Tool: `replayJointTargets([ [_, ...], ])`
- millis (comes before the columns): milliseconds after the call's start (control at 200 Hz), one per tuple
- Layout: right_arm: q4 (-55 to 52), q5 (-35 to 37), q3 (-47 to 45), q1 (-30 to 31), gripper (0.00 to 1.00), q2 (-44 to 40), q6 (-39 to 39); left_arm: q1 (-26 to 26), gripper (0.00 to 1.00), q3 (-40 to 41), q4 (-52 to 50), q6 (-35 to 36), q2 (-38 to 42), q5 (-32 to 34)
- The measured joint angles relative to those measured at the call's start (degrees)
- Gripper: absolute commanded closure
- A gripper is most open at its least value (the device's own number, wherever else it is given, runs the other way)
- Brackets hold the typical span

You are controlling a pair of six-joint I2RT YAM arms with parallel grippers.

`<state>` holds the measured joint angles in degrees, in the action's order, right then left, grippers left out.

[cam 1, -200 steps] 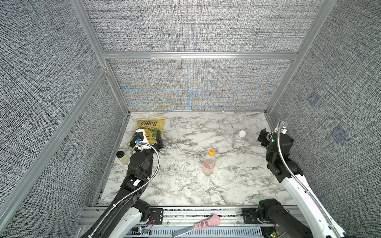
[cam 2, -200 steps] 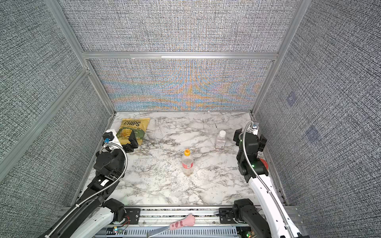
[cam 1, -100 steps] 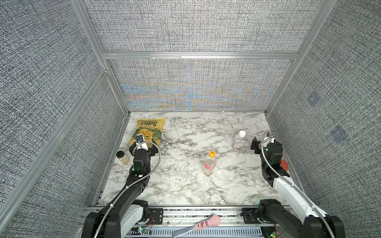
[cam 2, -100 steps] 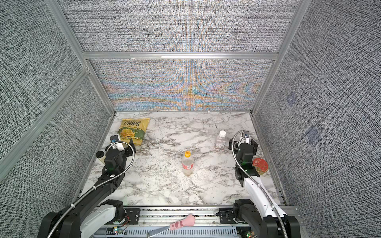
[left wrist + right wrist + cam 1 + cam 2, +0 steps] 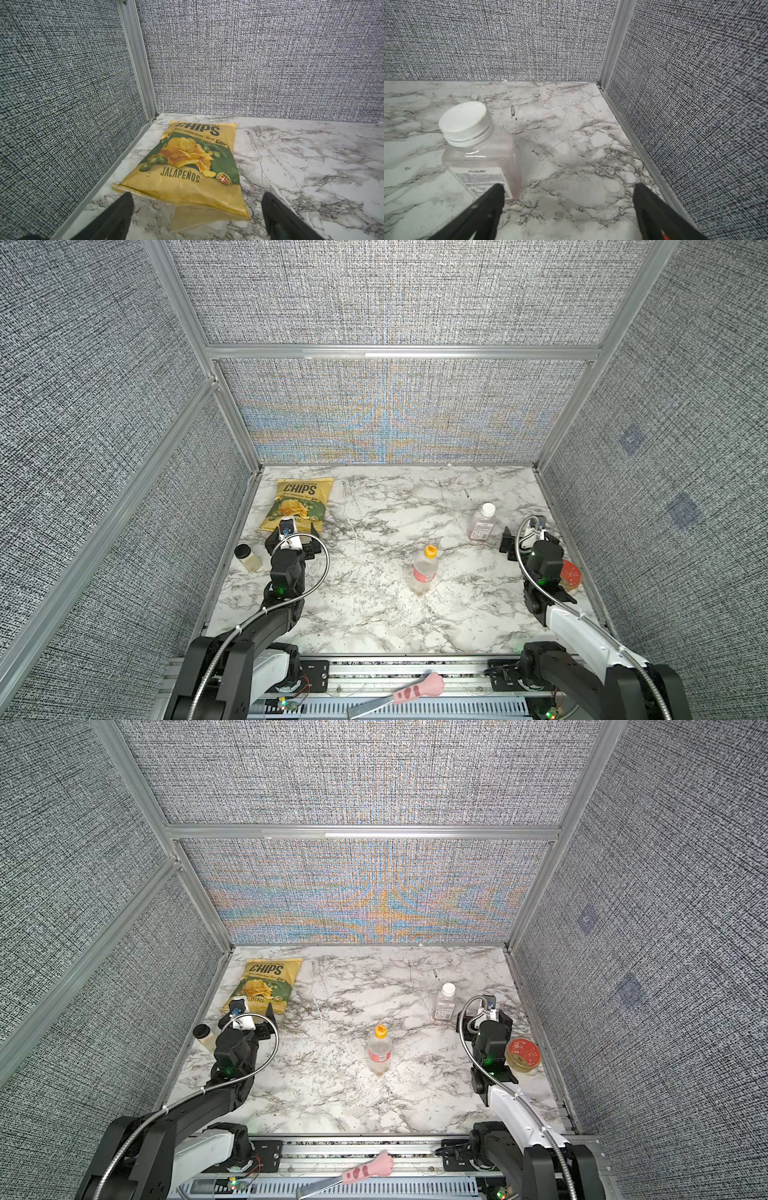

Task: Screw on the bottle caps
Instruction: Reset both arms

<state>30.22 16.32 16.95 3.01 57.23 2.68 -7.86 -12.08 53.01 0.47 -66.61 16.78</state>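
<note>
Mid-table stands the taller round bottle (image 5: pixel 424 572) (image 5: pixel 379 1052) with a red label, the orange-yellow cap (image 5: pixel 431 550) (image 5: pixel 380 1029) sitting on its neck. The shorter squarish pink-tinted bottle (image 5: pixel 482 526) (image 5: pixel 445 1004) (image 5: pixel 481 164) stands at the right with the white cap (image 5: pixel 488 508) (image 5: pixel 448 989) (image 5: pixel 465 120) on top. My right gripper (image 5: pixel 528 533) (image 5: pixel 484 1013) (image 5: pixel 569 187) is open and empty, low over the table just right of that bottle. My left gripper (image 5: pixel 291 541) (image 5: pixel 245 1017) (image 5: pixel 197 196) is open and empty at the near end of a chips bag.
A yellow chips bag (image 5: pixel 301 504) (image 5: pixel 193 162) lies at the back left. A small black-lidded jar (image 5: pixel 247 556) stands by the left wall. A round red-lidded tin (image 5: pixel 569 572) (image 5: pixel 523 1052) sits by the right wall. A pink-handled tool (image 5: pixel 415 689) lies on the front rail.
Both arms have come down and folded back toward the front rail, bringing the open grippers low over the table. The bottles and caps have not moved.
</note>
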Motion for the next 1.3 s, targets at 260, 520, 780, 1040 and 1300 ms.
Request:
replayJointTargets([
  [260, 4.68, -1.68, -0.66, 0.0, 0.01, 4.66, 0.52, 2.6, 0.03, -0.02, 6.38, 0.15, -5.4, -5.6],
  [520, 10.67, -4.17, -1.55, 0.0, 0.01, 10.1, 0.5, 1.9, 0.03, 0.98, 10.27, 0.59, -7.32, -6.67],
  [780, 15.87, -4.35, -1.01, 0.0, 0.01, 18.62, 0.42, 1.9, 0.03, 1.25, 11.72, 0.59, -7.41, -6.93],
  [1040, 30.34, -3.5, -5.18, 0.0, 0.01, 29.57, -0.63, 1.9, 0.03, 1.29, 12.0, 0.61, -7.41, -6.93],
  [1300, 28.68, -3.52, -0.04, -1.6, 0.01, 29.94, 0.13, 1.99, 0.03, 1.29, 12.39, 0.61, -7.41, -6.93],
])
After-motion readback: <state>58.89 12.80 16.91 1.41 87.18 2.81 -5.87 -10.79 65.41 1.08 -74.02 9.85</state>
